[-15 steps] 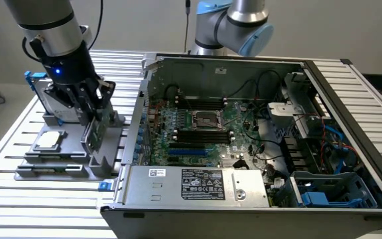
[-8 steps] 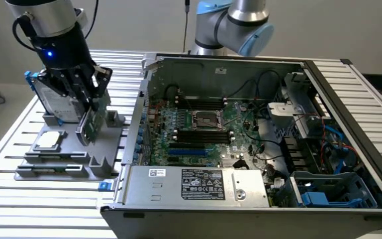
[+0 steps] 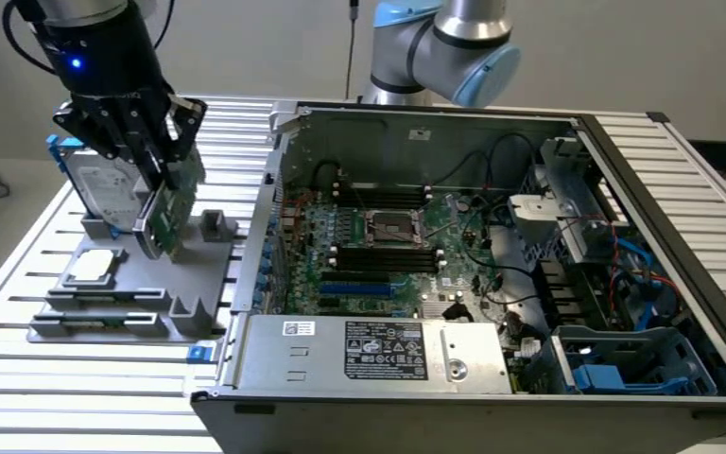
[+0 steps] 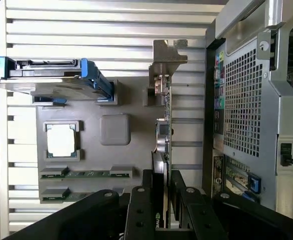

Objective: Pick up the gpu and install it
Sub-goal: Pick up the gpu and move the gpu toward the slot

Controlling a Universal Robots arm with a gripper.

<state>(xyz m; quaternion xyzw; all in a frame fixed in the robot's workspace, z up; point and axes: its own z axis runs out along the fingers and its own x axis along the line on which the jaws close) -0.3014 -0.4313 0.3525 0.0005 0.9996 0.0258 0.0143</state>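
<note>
A slatted metal bench (image 3: 35, 397) is seen carrying a grey tray (image 3: 124, 284) at the exterior view's left and an open case (image 3: 703, 236) at its right. The gpu (image 3: 167, 222) is held on edge by the tool (image 3: 162, 175) over the tray, its lower edge close to the tray; whether it is clear of its holder cannot be told. In the wrist view the tool (image 4: 161, 185) is seen partly closed, its fingers (image 4: 146, 187) pressed on the two faces of the gpu (image 4: 162, 130), with the card's metal bracket at the far end. The step in hand is judged to be the lift from the tray. It is best done straight up, with the card kept on edge and the grip kept square, so that neither the holder nor the hard drive (image 3: 92, 184) just beside it is caught. A processor (image 3: 95, 267) lies nearby in the tray. Labels are seen on the power supply (image 3: 376, 350), but nothing on them can be read.
</note>
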